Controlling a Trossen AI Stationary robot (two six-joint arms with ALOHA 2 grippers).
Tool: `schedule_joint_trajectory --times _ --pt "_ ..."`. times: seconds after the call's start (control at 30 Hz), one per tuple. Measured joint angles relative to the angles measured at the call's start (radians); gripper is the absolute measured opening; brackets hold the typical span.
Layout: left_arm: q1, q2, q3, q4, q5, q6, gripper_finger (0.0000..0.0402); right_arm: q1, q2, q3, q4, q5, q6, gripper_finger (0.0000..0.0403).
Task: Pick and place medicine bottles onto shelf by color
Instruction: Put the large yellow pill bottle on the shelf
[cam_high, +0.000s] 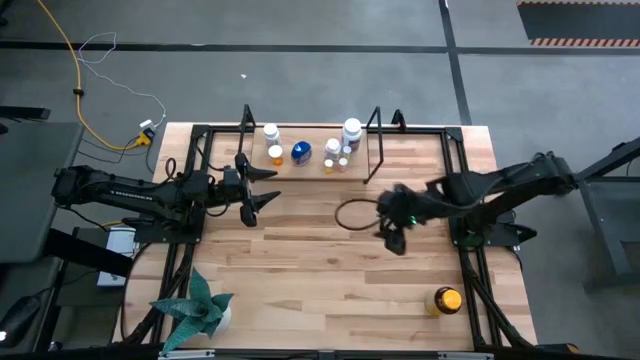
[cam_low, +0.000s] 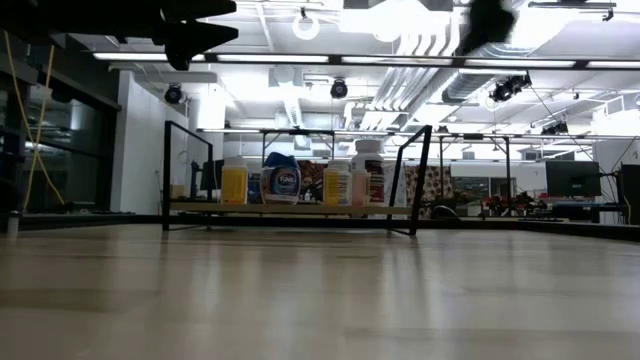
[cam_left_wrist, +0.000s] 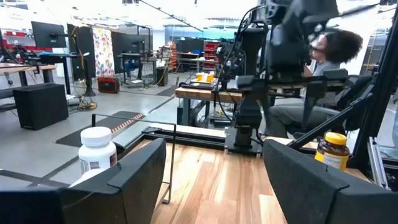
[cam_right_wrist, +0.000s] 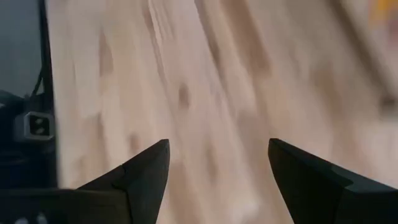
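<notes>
Over on the shelf (cam_high: 372, 160) most of the medicine bottles (cam_high: 301, 152) are already lined up: white-capped ones, a blue one, a couple of small orange ones, so I'd say the job is nearly done. What's left, as far as I can see, is the big amber bottle (cam_high: 447, 299) with the yellow cap, standing alone on the counter (cam_high: 330, 270) near the front right corner. Whether the ones on the shelf are properly grouped by color I can't really judge from up here.

My right claw (cam_high: 394, 226) is hanging over the middle of the counter, spread apart with nothing in it. The amber bottle sits well off to its outer side and nearer the front edge, so that's still a decent reach away. The shelf is on the other side of that claw, toward the back edge.

My left claw (cam_high: 254, 191) is also spread and empty, parked just in front of the shelf's left end, the nearest bottles just beyond its tips. The amber bottle is clear across the counter from it.
</notes>
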Motion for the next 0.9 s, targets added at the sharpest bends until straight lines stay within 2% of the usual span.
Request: schedule_joint_trajectory --times 0.17,0.27,0.5,0.73,0.9 --pt "0.000 0.000 0.000 0.000 0.000 -0.003 0.0259 0.155 -0.028 0.000 -0.229 -0.002 0.443 0.0264" --pt "0.000 0.000 0.000 0.000 0.000 -0.012 0.0259 0.260 -0.027 0.000 -0.331 -0.026 0.645 0.0264" --pt "0.000 0.000 0.000 0.000 0.000 -0.026 0.0259 0.498 -0.025 0.000 -0.417 -0.098 1.151 0.0264" --pt "0.000 0.000 0.000 0.000 0.000 -0.026 0.0259 0.686 0.003 0.000 -0.454 -0.094 1.453 0.0264" --pt "0.000 0.000 0.000 0.000 0.000 -0.017 0.0259 0.759 0.045 0.000 -0.449 -0.068 1.509 0.0264"
